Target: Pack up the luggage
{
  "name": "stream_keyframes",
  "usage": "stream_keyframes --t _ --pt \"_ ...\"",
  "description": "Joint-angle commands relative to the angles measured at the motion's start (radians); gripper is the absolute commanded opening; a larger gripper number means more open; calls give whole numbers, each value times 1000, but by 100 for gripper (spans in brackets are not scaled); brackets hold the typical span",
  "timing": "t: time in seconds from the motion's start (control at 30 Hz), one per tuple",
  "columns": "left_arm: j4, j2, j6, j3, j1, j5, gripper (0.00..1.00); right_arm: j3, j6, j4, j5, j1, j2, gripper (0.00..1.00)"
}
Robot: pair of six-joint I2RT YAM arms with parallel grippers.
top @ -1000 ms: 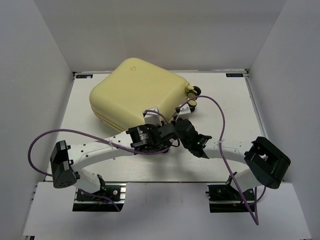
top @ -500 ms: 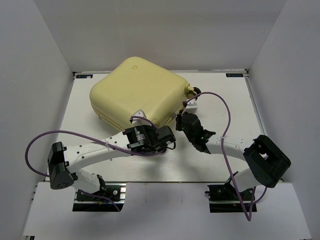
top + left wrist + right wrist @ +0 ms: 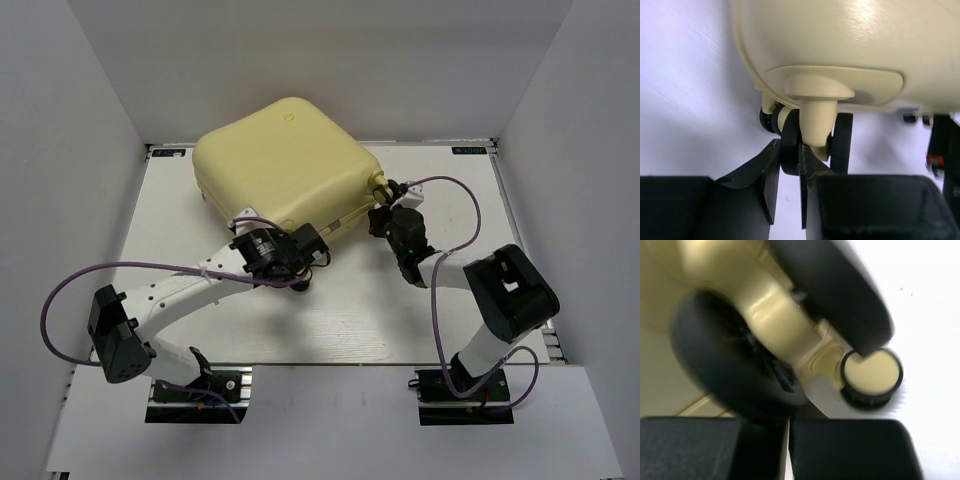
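I am watching the large pale yellow hard-shell suitcase with rounded corners (image 3: pixel 285 160) sliding away from me. Over the last second it has been travelling toward the back wall and swinging round. It is now sitting at the far side of the white table (image 3: pixel 330 320), left of centre, closed, with its shell facing up.

Both arms have been following it outward. The left gripper (image 3: pixel 308 243) is reaching in at the near corner. In the left wrist view its jaws are standing almost together, nipping the rim of a black caster wheel (image 3: pixel 789 142) between the tips. The right gripper (image 3: pixel 384 214) is pressing in at the right-hand corner. In its wrist view the jaws are closed on each other with nothing between them. A second black wheel (image 3: pixel 730 365) is sitting just beyond their tips, and I cannot tell whether it is touching them.

I am reading this as repositioning rather than packing. The case is being pushed and turned by its wheeled edge, probably toward a spot where the lid can be lifted. It is shut and I am seeing nothing on the table to go inside, so the packing itself is not yet begun. The wheels look like swivelling casters, so I am expecting the hold on them to be slippery, and the case could pivot away.
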Motion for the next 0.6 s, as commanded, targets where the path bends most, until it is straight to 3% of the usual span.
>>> stream_keyframes --t 0.0,0.37,0.57 --pt "-604 6 41 -67 129 -199 0 -38 4 129 129 -100 38 0" --pt "-513 38 197 -38 371 -267 0 -5 -2 177 52 -243 132 0" --pt "-424 75 280 8 512 -283 0 59 -100 161 6 -317 161 0"
